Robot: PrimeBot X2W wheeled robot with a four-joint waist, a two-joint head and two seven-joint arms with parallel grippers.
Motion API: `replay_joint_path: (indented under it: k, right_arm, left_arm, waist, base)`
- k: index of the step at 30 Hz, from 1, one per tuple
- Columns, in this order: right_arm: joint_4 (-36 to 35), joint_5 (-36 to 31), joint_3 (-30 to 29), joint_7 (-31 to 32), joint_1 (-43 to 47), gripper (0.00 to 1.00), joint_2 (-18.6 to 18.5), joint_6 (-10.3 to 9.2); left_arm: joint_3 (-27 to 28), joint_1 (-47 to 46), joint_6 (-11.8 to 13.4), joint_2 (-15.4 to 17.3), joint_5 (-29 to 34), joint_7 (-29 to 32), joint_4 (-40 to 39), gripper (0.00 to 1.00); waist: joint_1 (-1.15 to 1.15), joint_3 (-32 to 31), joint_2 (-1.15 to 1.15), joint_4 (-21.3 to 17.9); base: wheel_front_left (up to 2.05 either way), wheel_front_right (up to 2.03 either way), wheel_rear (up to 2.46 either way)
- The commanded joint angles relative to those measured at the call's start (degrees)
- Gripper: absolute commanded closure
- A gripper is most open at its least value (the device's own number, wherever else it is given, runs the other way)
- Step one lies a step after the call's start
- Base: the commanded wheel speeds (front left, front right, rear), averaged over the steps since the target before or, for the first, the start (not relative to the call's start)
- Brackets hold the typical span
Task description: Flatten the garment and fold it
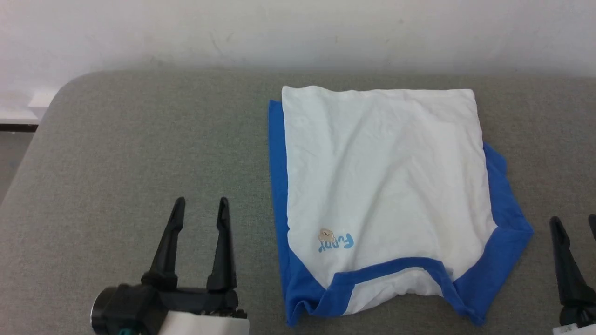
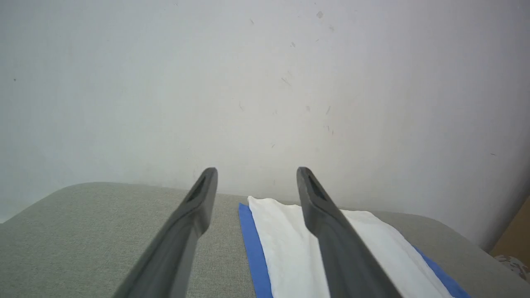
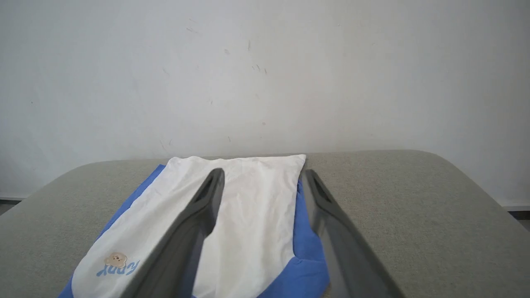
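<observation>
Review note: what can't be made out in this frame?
- Head view: right gripper cut off by the right edge.
- Head view: garment, lower layers hidden under its white top panel.
- Left wrist view: garment's near end behind the left gripper, cut by the bottom edge.

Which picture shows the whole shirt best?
The head view: the folded shirt lies in it whole, every edge in sight, seen from above. Both wrist views look low along it, and gripper fingers cover part of the shirt.
</observation>
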Motion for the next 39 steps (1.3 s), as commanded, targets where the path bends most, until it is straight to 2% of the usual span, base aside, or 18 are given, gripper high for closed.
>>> replay_joint_path:
  k: [1, 6, 10, 15, 21, 27, 30, 35, 39]
  right_arm:
    - [-0.79, -3.07, -0.85, -1.15, -0.1, 0.0, 2.4, -0.05]
    - [-0.36, -11.59, -2.06, -3.32, 1.12, 0.0, 9.19, -0.05]
    - [1.15, -14.17, -1.73, -4.02, 2.62, 0.0, 12.07, -0.05]
    - [2.08, -14.8, -1.06, -4.69, 3.07, 0.0, 13.06, -0.05]
    - [2.48, -15.2, -0.7, -4.89, 1.65, 0.0, 13.18, -0.05]
    - [1.46, -15.41, -0.2, -4.3, 0.64, 0.0, 13.21, -0.05]
    - [0.68, -15.17, 0.0, -3.91, -0.13, 0.0, 13.21, -0.05]
    - [-0.68, -14.14, 0.38, -3.28, -1.89, 0.0, 12.17, -0.05]
    - [-1.26, -12.45, 0.2, -3.14, -3.66, 0.0, 10.47, -0.05]
  left_arm:
    - [1.4, 2.06, -0.01, -1.57, 2.25, -0.25, -0.41, 0.0]
    - [3.2, 7.17, -1.88, -4.46, 6.96, -0.25, 3.48, 0.0]
    - [4.45, 10.21, -4.05, -7.17, 7.22, -0.25, 7.34, 0.0]
    - [5.89, 11.04, -7.06, -9.48, 8.52, -0.25, 9.9, 0.0]
    - [7.66, 9.95, -9.5, -11.17, 10.1, -0.26, 11.15, 0.0]
    - [8.43, 5.16, -12.33, -11.06, 10.26, 0.15, 12.77, 0.0]
    - [8.92, -1.08, -14.52, -10.0, 8.64, 5.01, 13.12, 0.0]
    - [8.78, -17.35, -18.82, -5.04, 9.19, 20.06, 13.55, 0.0]
    - [9.35, -31.7, -21.09, -3.6, 8.11, 31.6, 14.49, 0.0]
  waist:
    - [0.0, -0.66, 0.0, -0.01]
    - [0.0, -1.89, 0.0, 0.11]
    - [0.0, -2.45, 0.0, 0.48]
    - [0.0, -2.11, 0.0, 0.96]
    - [0.0, -0.97, 0.0, 0.98]
    - [0.0, 0.92, 0.0, 0.67]
    - [0.0, 2.64, 0.0, 0.58]
    - [0.0, 7.22, 0.0, 0.17]
    - [0.0, 12.31, 0.0, -0.53]
  base:
    - [0.0, 0.0, 0.0]
    - [0.0, 0.0, 0.0]
    - [0.0, 0.0, 0.0]
    - [0.0, 0.0, 0.0]
    - [0.0, 0.0, 0.0]
    - [0.0, 0.0, 0.0]
    - [0.0, 0.0, 0.0]
    - [0.0, 0.0, 0.0]
    - [0.0, 0.0, 0.0]
